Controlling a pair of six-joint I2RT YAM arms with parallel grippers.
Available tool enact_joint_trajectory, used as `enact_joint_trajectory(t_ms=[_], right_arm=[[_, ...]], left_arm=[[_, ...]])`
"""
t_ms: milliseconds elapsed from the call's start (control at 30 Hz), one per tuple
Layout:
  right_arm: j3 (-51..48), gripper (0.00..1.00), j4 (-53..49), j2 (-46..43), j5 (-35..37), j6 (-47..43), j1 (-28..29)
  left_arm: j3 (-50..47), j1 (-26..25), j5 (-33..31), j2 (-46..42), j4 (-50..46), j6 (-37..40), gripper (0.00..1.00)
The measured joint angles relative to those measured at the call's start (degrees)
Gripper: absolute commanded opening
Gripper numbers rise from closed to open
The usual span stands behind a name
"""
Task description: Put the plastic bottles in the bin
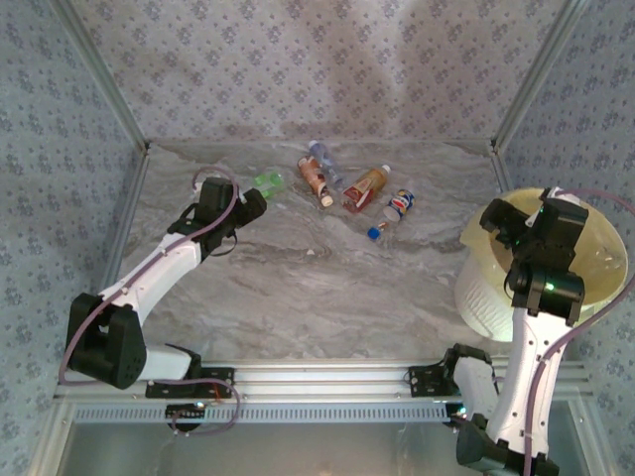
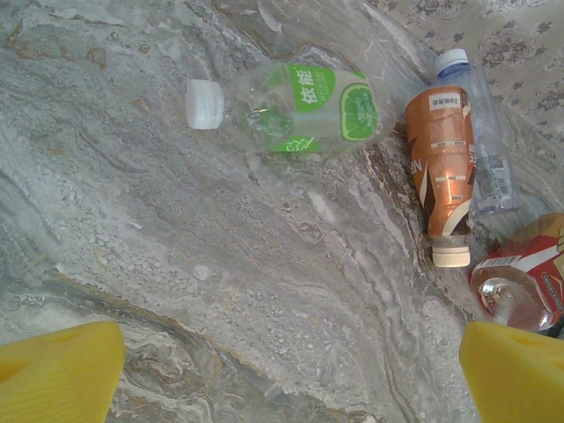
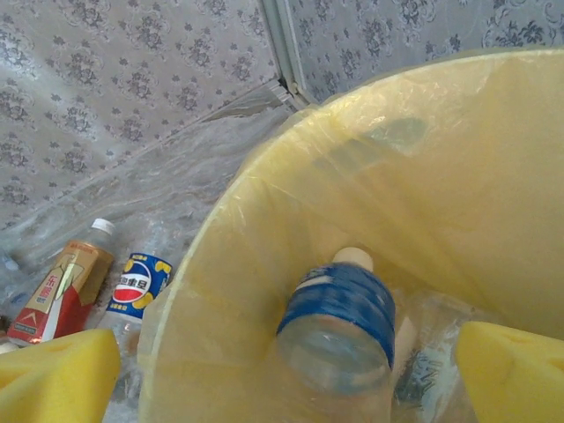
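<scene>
Looks like a lab robot test cell, not a home: grey marble-look worktop boxed in by floral-patterned grey wall panels on bare aluminium posts, slotted aluminium rail along its near edge.

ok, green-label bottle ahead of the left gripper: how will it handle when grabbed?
The green-label bottle looks empty, so probably very light. Its clear walls look crumpled, so they'd likely give under a squeeze. It lies on its side on the marbled table, so a nudge may roll it.
</scene>
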Motion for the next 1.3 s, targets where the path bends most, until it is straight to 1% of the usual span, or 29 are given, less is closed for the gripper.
enact_joint_trajectory(t_ms=[100, 233, 400, 533, 700, 900, 1000, 1100, 1200, 1300], right_arm=[[0.52, 1.0, 0.07, -0.02, -0.59, 0.02, 0.0], [0.68, 1.0, 2.12, -0.94, -4.63, 0.0, 0.76], [0.66, 1.0, 5.97, -2.64, -8.5, -0.04, 5.2], [0.48, 1.0, 9.03, -3.41, -9.46, -0.55, 11.39], [-2.67, 1.0, 15.52, -3.58, -8.98, -1.01, 22.14], [-4.68, 1.0, 23.15, -1.44, -4.94, -3.56, 36.0], [-5.44, 1.0, 26.73, 0.55, -0.46, -6.86, 43.5], [-5.55, 1.0, 29.07, 3.34, 4.17, -10.73, 49.92], [-5.7, 1.0, 29.92, 6.03, 7.78, -14.08, 53.9], [-6.58, 1.0, 30.73, 6.8, 9.75, -15.54, 55.23]], left_arm=[[0.0, 0.0, 0.02, 0.0, 0.0, 0.02, 0.98], [0.0, 0.24, 0.31, 0.02, 0.0, 0.09, 0.98], [0.0, 1.11, 1.29, 0.02, 0.04, 0.63, 0.98], [0.0, 2.27, 2.4, 0.02, 0.07, 1.29, 0.98], [0.13, 4.44, 3.76, 0.85, 0.31, 3.5, 0.98], [3.69, 8.81, 7.63, 7.34, 0.07, 7.91, 0.98], [8.44, 11.28, 11.21, 12.87, -0.55, 11.45, 0.98], [15.34, 12.94, 14.16, 18.97, -3.02, 17.92, 0.98], [22.21, 13.27, 16.41, 23.71, -5.7, 26.38, 0.98], [27.36, 13.25, 19.15, 26.82, -7.76, 35.39, 0.98]])
